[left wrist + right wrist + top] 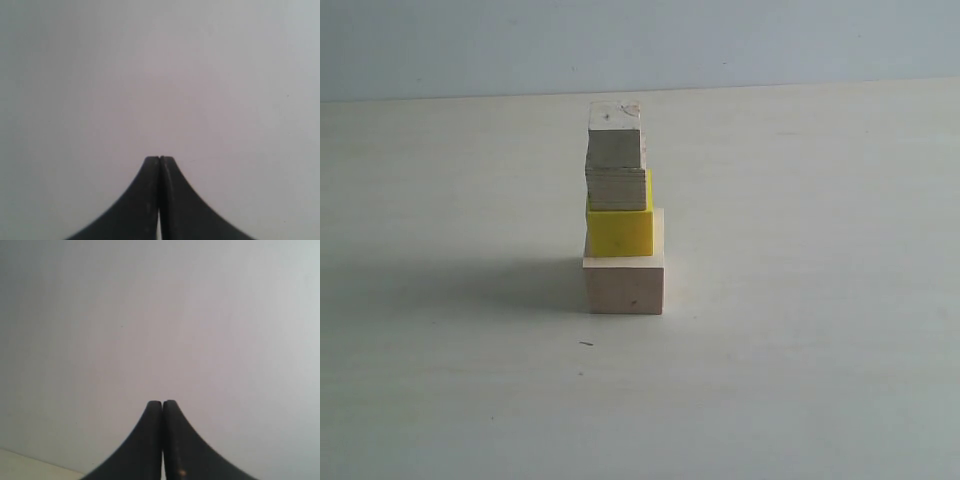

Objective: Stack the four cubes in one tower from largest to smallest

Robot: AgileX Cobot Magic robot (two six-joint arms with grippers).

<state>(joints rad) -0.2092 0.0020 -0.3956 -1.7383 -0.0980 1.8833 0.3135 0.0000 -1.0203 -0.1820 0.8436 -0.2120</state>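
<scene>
In the exterior view a tower stands mid-table. Its base is the large pale wooden cube (624, 284). On that sits the bright yellow cube (618, 229), then the layered-edge plywood cube (616, 188), and the smallest pale wooden cube (615, 138) is on top. Neither arm shows in the exterior view. In the left wrist view my left gripper (159, 158) is shut with nothing between its black fingers, facing a blank pale surface. My right gripper (162, 402) is likewise shut and empty in the right wrist view. No cube shows in either wrist view.
The pale table (800, 380) spreads round the tower, with a grey wall (640, 40) behind its far edge. A small dark speck (586, 344) lies on the table just in front of the tower. A strip of pale table (25, 465) shows in the right wrist view.
</scene>
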